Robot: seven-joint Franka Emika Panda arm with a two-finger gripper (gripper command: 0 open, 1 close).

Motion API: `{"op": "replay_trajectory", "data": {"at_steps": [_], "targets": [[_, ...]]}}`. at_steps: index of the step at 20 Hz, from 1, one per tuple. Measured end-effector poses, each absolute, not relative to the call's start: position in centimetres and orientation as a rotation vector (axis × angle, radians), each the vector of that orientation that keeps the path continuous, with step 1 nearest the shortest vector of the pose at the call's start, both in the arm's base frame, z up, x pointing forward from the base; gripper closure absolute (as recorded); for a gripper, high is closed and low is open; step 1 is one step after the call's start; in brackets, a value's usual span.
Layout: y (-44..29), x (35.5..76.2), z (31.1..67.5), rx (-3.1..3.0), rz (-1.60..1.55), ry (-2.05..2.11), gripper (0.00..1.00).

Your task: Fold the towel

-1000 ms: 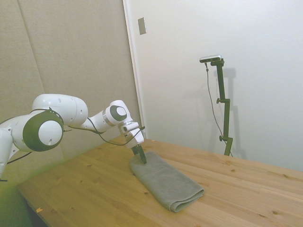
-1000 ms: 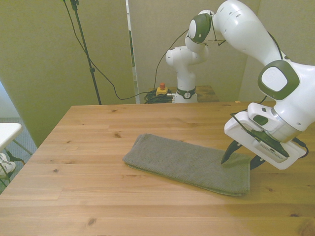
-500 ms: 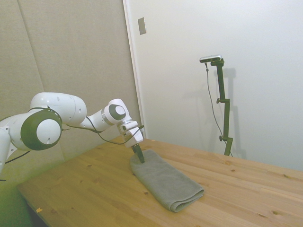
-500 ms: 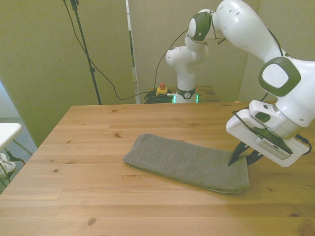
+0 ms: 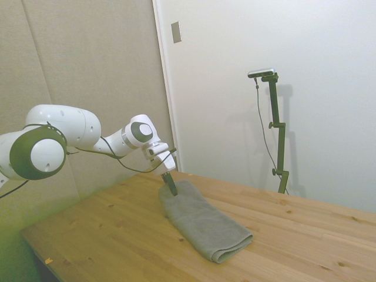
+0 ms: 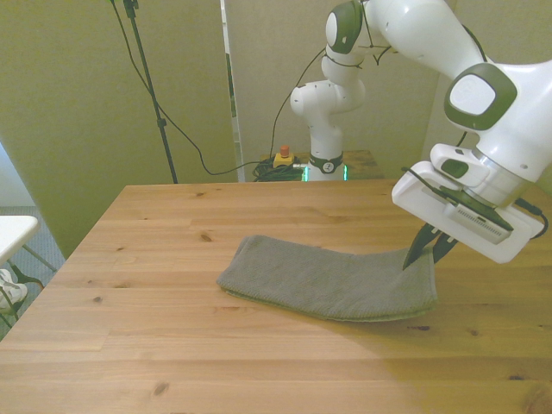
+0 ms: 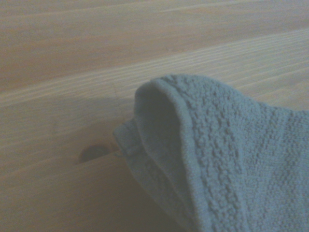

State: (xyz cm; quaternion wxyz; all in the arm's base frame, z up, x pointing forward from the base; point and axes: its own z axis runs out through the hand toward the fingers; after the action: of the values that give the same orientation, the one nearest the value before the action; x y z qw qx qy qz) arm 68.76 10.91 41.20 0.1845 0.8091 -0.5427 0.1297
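The grey towel lies folded into a long thick strip on the wooden worktop, running across it from near the middle toward the front view's right. The white arm comes down over that right-hand end, and its gripper has the dark jaws closed together on the corner of the towel there, pinching the cloth. That corner is drawn up a little off the wood, so the end of the strip rises into a small peak under the jaws while the rest of the towel stays flat on the worktop.

From the side, the same gripper meets the towel at its end nearest the arm; the other end, rounded and in thick layers, lies well away from it toward the near edge of the worktop.

Up close in the wrist view, the towel shows a ribbed, looped weave. Its lifted edge curls over like a hood, with lower layers showing beneath it, and a dark knot in the wood of the worktop sits just beside the towel's edge.
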Motion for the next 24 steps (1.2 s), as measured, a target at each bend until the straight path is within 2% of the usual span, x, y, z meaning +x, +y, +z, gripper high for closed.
{"op": "replay_trajectory", "data": {"at_steps": [19,24], "targets": [[0.7,61.7,49.0,2.272,0.44,-1.727,1.0],[-2.5,60.7,48.4,2.262,0.449,-1.768,1.0]]}}
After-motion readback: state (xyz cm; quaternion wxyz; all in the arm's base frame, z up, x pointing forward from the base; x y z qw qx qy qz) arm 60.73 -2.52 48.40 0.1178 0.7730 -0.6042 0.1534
